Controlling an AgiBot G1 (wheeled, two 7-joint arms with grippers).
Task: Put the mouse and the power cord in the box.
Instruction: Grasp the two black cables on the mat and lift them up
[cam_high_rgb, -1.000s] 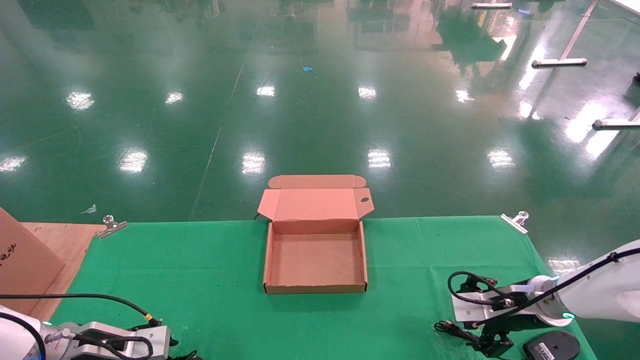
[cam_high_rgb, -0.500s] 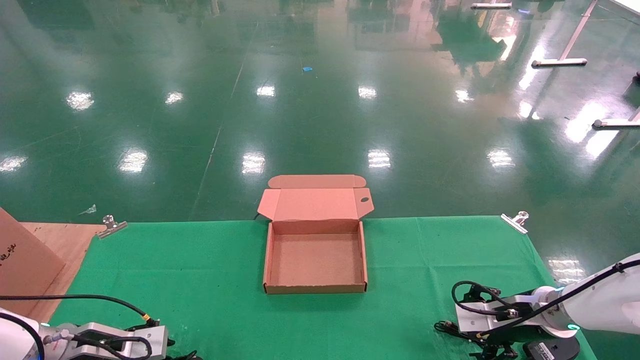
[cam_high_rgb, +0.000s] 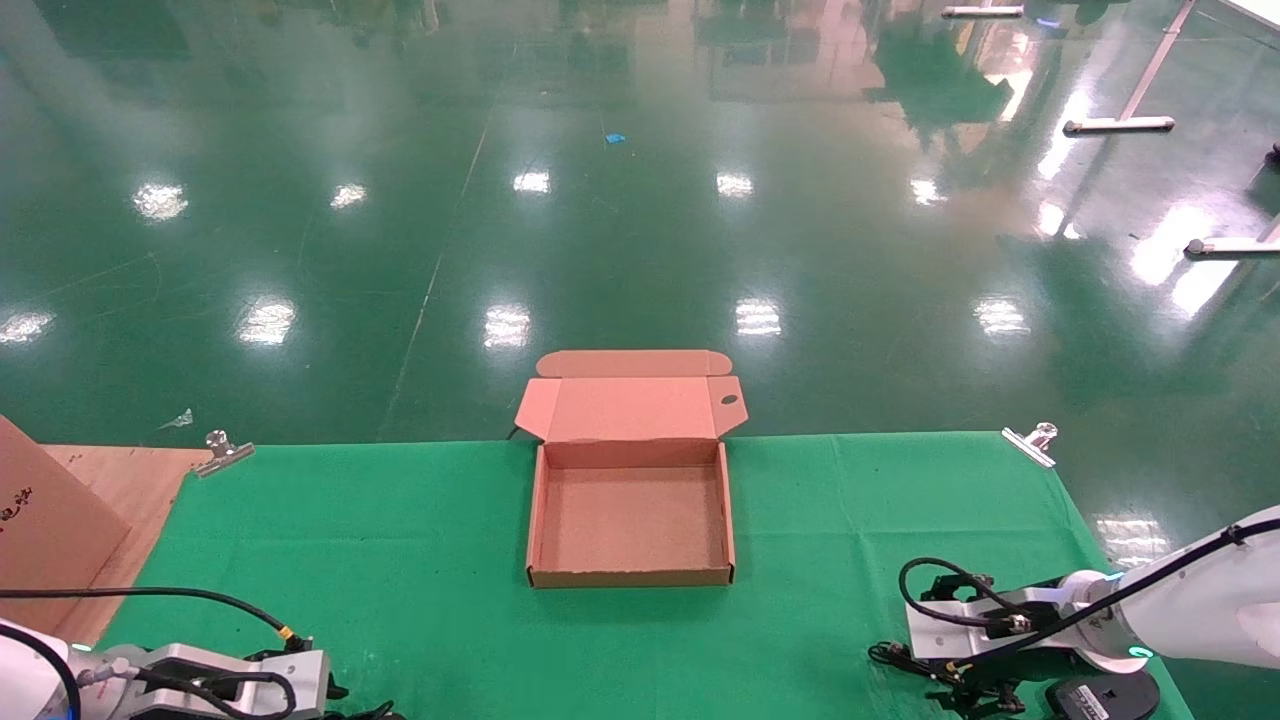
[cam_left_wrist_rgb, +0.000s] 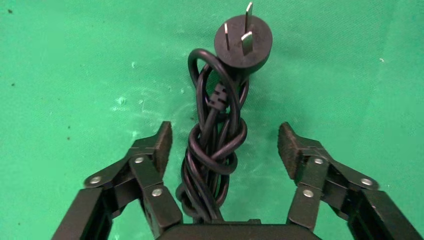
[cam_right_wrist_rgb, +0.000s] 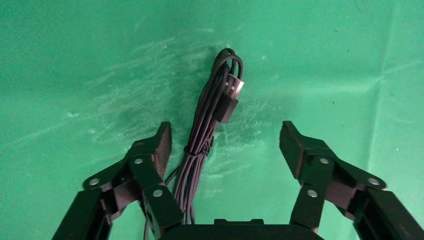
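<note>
The brown box (cam_high_rgb: 727, 520) lies open in the middle of the green cloth, lid folded back, with nothing inside. In the left wrist view the power cord (cam_left_wrist_rgb: 215, 145), a knotted black bundle with a three-pin plug, rests on the cloth. My left gripper (cam_left_wrist_rgb: 225, 132) is open astride it, touching nothing. The black mouse (cam_high_rgb: 1105, 697) sits at the near right corner, partly cut off. My right gripper (cam_high_rgb: 978, 692) hangs just left of it, over the mouse's thin bundled cable (cam_right_wrist_rgb: 207, 135). The right gripper (cam_right_wrist_rgb: 226, 131) is open, its fingers on either side of that cable.
A larger cardboard piece with black print (cam_high_rgb: 40, 520) leans at the far left on bare wood (cam_high_rgb: 130, 480). Metal clips (cam_high_rgb: 222, 452) (cam_high_rgb: 1030, 442) pin the cloth (cam_high_rgb: 400, 540) at its far corners. Beyond the table is glossy green floor.
My right arm has barely moved and hangs over the mouse cable. The left arm has slid slightly toward the near left. The box has not moved.
</note>
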